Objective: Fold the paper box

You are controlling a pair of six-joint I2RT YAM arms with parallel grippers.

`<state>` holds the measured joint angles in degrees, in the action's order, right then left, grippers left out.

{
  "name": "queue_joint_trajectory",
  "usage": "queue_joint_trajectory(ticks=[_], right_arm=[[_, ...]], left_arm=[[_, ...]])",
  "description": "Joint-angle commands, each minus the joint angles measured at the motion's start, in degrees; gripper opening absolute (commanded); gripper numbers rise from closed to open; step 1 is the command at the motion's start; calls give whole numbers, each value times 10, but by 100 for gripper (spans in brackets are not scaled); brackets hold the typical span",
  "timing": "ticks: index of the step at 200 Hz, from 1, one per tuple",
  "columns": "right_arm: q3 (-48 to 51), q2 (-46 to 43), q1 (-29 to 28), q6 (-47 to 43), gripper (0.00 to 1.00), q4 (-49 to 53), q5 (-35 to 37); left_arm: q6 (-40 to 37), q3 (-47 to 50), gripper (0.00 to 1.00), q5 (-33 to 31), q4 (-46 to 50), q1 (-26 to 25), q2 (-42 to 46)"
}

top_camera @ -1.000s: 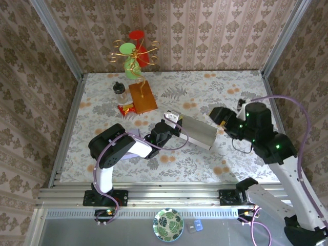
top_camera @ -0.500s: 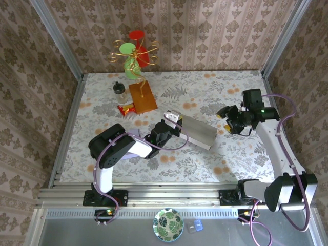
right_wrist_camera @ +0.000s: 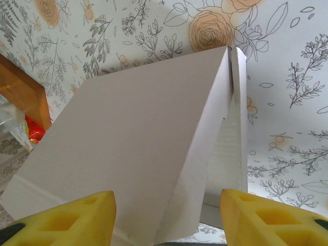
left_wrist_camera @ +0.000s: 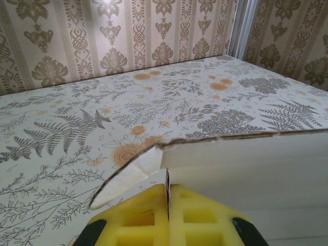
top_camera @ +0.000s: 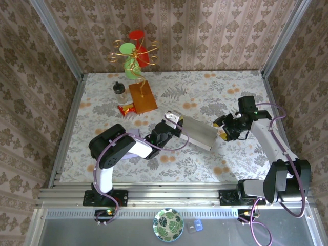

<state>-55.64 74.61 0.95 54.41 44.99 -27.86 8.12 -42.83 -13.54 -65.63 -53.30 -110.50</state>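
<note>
Mid-fold: left gripper [left_wrist_camera: 167, 200] pinches paper box [top_camera: 197, 130] at 9 o'clock; right gripper [top_camera: 220, 129], jaws apart, straddles its 3 o'clock end. You likely close there next.

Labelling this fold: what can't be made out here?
Right wrist view: whether the right pincer touches the box is unclear; the box's near edge runs off the bottom.
Left wrist view: box runs off right edge beyond the left pincer.
Top view: small item beside the plate, too small to identify.

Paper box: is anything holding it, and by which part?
Left gripper is shut on the box, on a wall edge at one end. Right gripper is open, straddling the other end.
</note>
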Motion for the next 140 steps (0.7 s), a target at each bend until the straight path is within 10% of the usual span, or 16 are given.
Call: queue_joint_trajectory(ticks=[1, 140], right_arm=[[9, 11, 3, 6, 55, -21, -31], [105, 3, -10, 21, 37, -98, -43]], left_arm=[[1, 8, 0, 7, 46, -8, -8], [124, 56, 32, -3, 154, -39, 72]])
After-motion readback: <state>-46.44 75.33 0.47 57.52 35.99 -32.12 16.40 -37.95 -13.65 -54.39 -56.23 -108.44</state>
